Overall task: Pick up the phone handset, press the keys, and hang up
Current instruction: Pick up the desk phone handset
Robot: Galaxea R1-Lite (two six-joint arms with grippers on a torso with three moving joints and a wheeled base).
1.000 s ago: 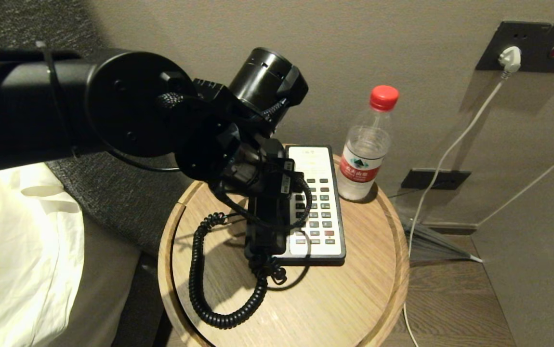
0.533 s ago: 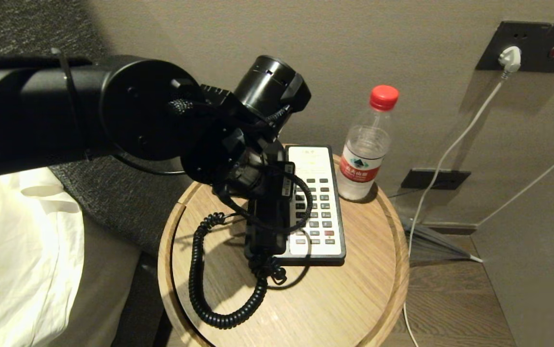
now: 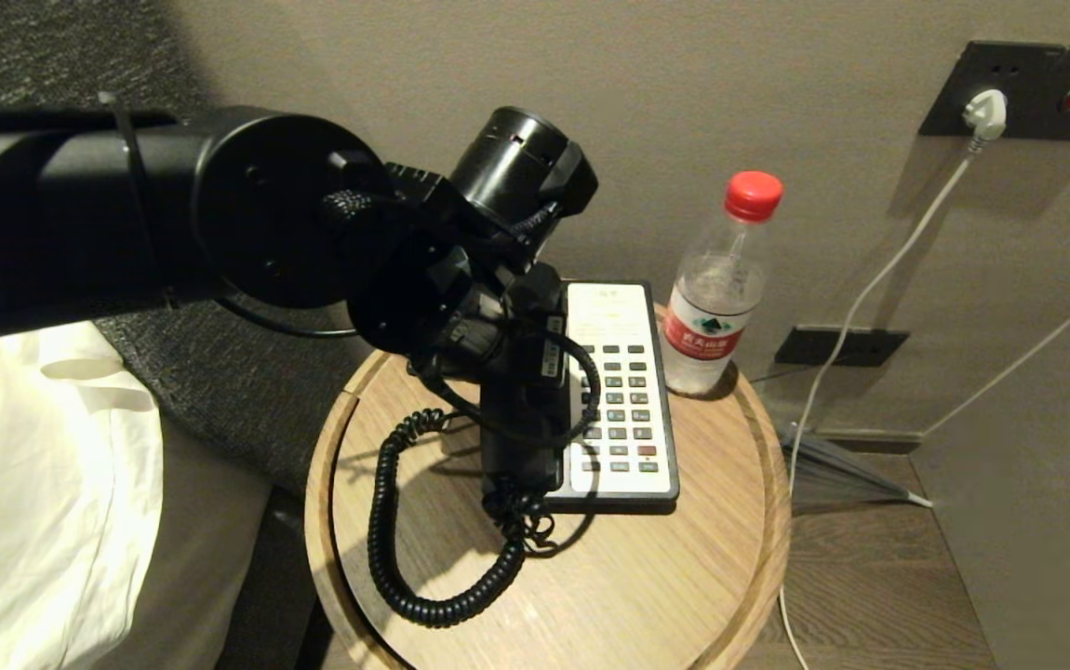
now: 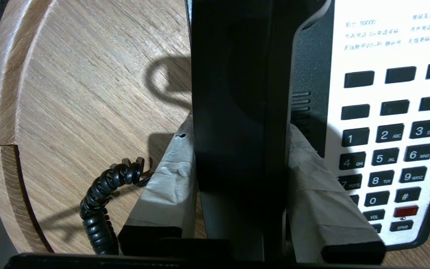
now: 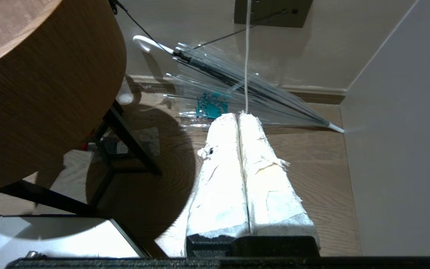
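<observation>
Head view, far left: we see white bedding (image 3: pixel 23 502) and a dark textured headboard (image 3: pixel 219 372) behind it. The left arm (image 3: pixel 126 205) comes in from the upper left of the frame and angles down to the middle.

The left gripper (image 4: pixel 239 149) sits over the phone handset (image 3: pixel 521 409); in the left wrist view its two taped fingers (image 4: pixel 170 183) press against both sides of the handset (image 4: pixel 237 112), one on each flank. So we read it as clamped narrow on the handset. The handset lies along the left side of the phone base (image 3: pixel 623 391), at frame centre in the head view; whether it is seated in the cradle or slightly raised we cannot tell.

The coiled cord (image 3: pixel 405 549) loops from the handset's lower end out over the round wooden table (image 3: pixel 647 596), lower centre. The white keypad face (image 4: pixel 387 149) with dark number keys is just right of the handset.

Right of the phone: a clear water bottle (image 3: pixel 716 288) with a red cap, upright, near the base's upper right corner. Further right, a white cable (image 3: pixel 870 288) runs to a wall socket (image 3: pixel 1037 88), upper right.

Right wrist view: right gripper (image 5: pixel 243 119) hangs low beside the table, fingers pressed together, holding nothing, pointing at a clear umbrella (image 5: pixel 237 86) on the wood floor (image 5: pixel 312 179).
</observation>
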